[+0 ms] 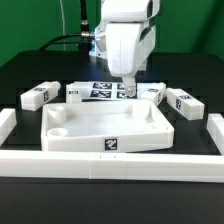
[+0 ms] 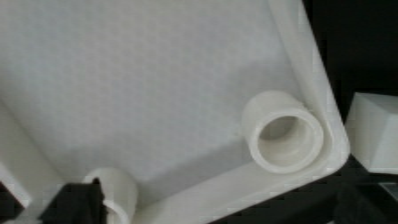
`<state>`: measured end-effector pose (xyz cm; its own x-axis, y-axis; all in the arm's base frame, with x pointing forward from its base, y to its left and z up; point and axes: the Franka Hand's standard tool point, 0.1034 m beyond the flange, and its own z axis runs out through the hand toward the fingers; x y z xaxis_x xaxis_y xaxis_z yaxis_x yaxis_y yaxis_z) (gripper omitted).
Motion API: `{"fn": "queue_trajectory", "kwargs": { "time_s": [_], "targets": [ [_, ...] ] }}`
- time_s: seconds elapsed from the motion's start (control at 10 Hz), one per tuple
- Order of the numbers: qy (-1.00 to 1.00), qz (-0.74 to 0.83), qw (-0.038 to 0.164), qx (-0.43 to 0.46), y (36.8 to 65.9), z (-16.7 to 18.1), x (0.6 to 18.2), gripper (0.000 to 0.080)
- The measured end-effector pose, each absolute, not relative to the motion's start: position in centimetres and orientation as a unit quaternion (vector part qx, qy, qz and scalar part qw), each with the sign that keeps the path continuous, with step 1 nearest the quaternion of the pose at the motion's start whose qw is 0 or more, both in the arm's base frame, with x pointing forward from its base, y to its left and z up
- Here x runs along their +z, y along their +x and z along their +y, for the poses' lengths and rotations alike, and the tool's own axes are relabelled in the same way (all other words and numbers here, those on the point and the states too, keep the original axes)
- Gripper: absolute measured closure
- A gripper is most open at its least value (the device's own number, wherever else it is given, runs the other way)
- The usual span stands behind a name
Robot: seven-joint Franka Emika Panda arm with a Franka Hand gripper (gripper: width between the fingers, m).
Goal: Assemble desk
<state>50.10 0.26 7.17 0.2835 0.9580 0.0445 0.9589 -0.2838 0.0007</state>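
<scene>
two-finger gripper (image 1: 128, 88): jaws apart, nothing held, hangs over far side of wide white plastic rimmed tabletop (image 1: 100, 128) | tabletop: mid-table, rim up, round corner recess (image 2: 285, 130) in wrist view | short white tagged leg block 1 (image 1: 38, 96), block 2 (image 1: 73, 92) beyond far rim, ext. view's left; block 3 (image 1: 152, 92), block 4 (image 1: 185, 101) right
</scene>
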Motion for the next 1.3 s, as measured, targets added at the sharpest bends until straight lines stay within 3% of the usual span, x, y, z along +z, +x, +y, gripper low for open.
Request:
{"fn": "queue_trajectory", "kwargs": {
  "time_s": [0.1, 0.3, 0.4, 0.8, 0.9, 1.3],
  "targets": [
    [-0.751, -0.659, -0.01, -0.035, 50.1, -1.0, 6.8, 0.015],
    [-0.709, -0.705, -0.012, -0.025, 49.6, -2.4, 5.8, 0.015],
    [-0.68, -0.732, -0.03, -0.037, 50.1, -2.3, 5.4, 0.015],
    [-0.684, -0.728, -0.028, -0.034, 49.9, -2.4, 5.2, 0.015],
    [-0.666, -0.744, -0.03, -0.035, 49.5, -2.3, 4.8, 0.015],
    [-0.669, -0.743, -0.008, -0.018, 46.0, -2.6, 2.4, 0.015]
  ]
}}
